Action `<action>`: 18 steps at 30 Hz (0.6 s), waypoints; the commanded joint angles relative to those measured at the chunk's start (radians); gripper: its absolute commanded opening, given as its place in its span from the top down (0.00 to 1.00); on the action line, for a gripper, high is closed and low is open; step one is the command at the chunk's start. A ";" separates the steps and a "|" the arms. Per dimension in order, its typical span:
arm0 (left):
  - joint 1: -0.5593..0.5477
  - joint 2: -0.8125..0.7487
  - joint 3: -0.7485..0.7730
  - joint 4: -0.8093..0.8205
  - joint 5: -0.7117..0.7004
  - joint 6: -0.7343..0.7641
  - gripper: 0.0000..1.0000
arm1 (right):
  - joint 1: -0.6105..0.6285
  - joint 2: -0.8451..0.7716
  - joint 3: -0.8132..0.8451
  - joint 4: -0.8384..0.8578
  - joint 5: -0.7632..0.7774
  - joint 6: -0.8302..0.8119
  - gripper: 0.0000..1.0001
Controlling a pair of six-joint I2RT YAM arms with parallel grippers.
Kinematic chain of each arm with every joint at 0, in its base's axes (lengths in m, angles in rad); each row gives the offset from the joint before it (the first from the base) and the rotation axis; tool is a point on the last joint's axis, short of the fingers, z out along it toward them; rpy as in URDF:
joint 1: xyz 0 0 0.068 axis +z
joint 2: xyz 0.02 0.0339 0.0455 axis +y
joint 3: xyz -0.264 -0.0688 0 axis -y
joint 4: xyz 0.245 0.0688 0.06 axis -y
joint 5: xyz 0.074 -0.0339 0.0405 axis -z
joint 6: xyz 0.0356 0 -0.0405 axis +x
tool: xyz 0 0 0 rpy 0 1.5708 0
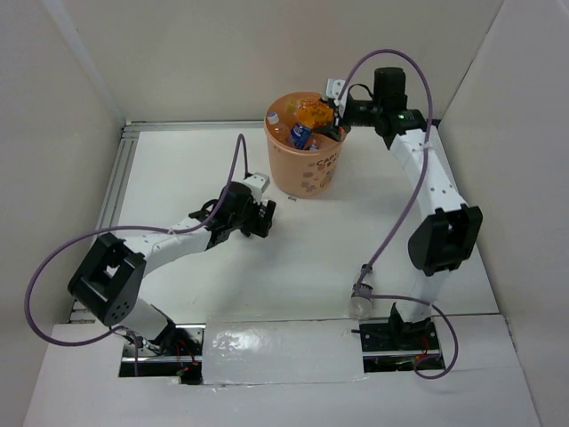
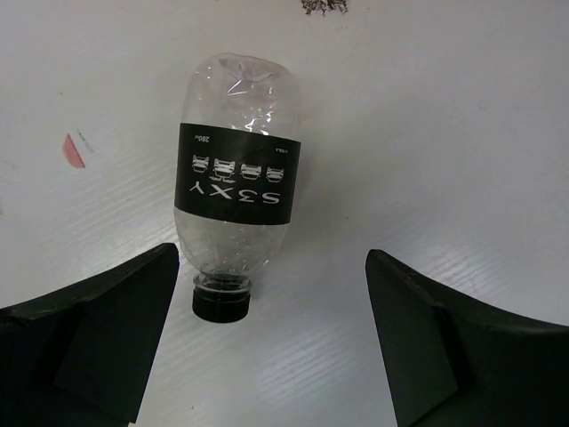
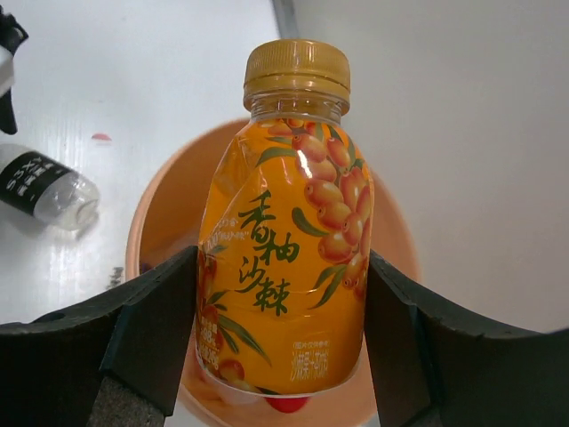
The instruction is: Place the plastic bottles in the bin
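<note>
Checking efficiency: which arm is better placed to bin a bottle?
Right. The right gripper holds the orange bottle over the bin; the left gripper is open over a black-label bottle on the table.

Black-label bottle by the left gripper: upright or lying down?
Lying down. The black-label bottle lies on its side on the table, cap toward the open left gripper, untouched.

Between the fingers of the right gripper point(image 3: 283, 285), the orange bottle point(image 3: 284, 222) covers most of the bin point(image 3: 156, 222) beyond it. The bin's contents are hidden but for a red scrap point(image 3: 286, 405) under the bottle, too little to name. To that gripper's left, a black-labelled bottle point(image 3: 40, 187) is cut by the picture's edge, its cap out of sight. From above, the left gripper point(image 1: 253, 218) hides whatever lies below it, and the bin's lettering is too small to read.
</note>
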 commanded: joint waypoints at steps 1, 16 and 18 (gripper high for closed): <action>0.008 0.041 0.057 0.064 0.033 0.047 0.01 | 0.026 0.087 0.099 0.019 0.045 0.100 0.31; 0.027 0.259 0.171 0.032 0.002 0.086 0.01 | -0.071 -0.084 0.037 0.032 0.021 0.408 0.00; 0.027 0.270 0.186 0.023 -0.010 0.086 0.01 | -0.080 -0.143 -0.046 0.032 0.007 0.419 0.00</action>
